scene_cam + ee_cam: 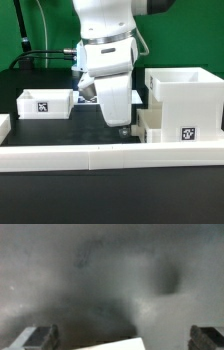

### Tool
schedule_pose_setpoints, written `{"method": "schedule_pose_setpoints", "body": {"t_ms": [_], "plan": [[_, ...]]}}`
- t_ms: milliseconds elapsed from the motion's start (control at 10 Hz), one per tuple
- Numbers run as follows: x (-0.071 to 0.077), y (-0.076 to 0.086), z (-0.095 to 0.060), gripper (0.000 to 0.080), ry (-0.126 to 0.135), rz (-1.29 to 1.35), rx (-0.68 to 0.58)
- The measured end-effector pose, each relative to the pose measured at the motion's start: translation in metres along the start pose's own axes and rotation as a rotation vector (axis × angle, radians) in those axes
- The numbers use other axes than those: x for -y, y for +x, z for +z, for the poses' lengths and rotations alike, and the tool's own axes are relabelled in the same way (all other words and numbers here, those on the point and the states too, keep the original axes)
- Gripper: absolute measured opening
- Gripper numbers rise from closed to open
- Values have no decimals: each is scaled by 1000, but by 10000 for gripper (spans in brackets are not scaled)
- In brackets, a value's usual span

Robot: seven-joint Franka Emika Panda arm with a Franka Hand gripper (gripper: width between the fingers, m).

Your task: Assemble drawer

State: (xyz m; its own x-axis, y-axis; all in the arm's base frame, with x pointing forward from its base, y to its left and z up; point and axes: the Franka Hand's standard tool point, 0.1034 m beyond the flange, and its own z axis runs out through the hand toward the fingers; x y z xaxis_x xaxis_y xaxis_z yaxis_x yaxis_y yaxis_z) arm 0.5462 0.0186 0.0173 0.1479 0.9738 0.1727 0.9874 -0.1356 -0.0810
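The large white cubic casing stands at the exterior view's right, its open side up. A small white tray sits at the casing's left side. A second, tagged tray lies at the exterior view's left. My gripper hangs low over the dark table, just beside the tray at the casing. In the wrist view my gripper is open, its fingers wide apart. A white corner pokes in between them without touching either; I cannot tell which part it belongs to.
A long low white rail runs across the front of the table. Black cables lie at the back left against a green wall. The wrist view is blurred and mostly grey.
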Motion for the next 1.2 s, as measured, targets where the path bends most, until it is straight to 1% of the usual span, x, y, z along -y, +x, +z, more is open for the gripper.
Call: {"method": "schedule_pose_setpoints", "body": {"t_ms": [300, 600, 700, 800, 900, 1100, 1200], "plan": [[0, 5, 0, 649, 2, 3, -3], [0, 2, 0, 649, 1, 10, -3], [3, -1, -3, 649, -4, 15, 0], [11, -8, -7, 649, -7, 24, 7], [21, -21, -12, 649, -7, 42, 15], [31, -45, -25, 649, -11, 63, 26], [37, -59, -35, 649, -18, 66, 31]]}}
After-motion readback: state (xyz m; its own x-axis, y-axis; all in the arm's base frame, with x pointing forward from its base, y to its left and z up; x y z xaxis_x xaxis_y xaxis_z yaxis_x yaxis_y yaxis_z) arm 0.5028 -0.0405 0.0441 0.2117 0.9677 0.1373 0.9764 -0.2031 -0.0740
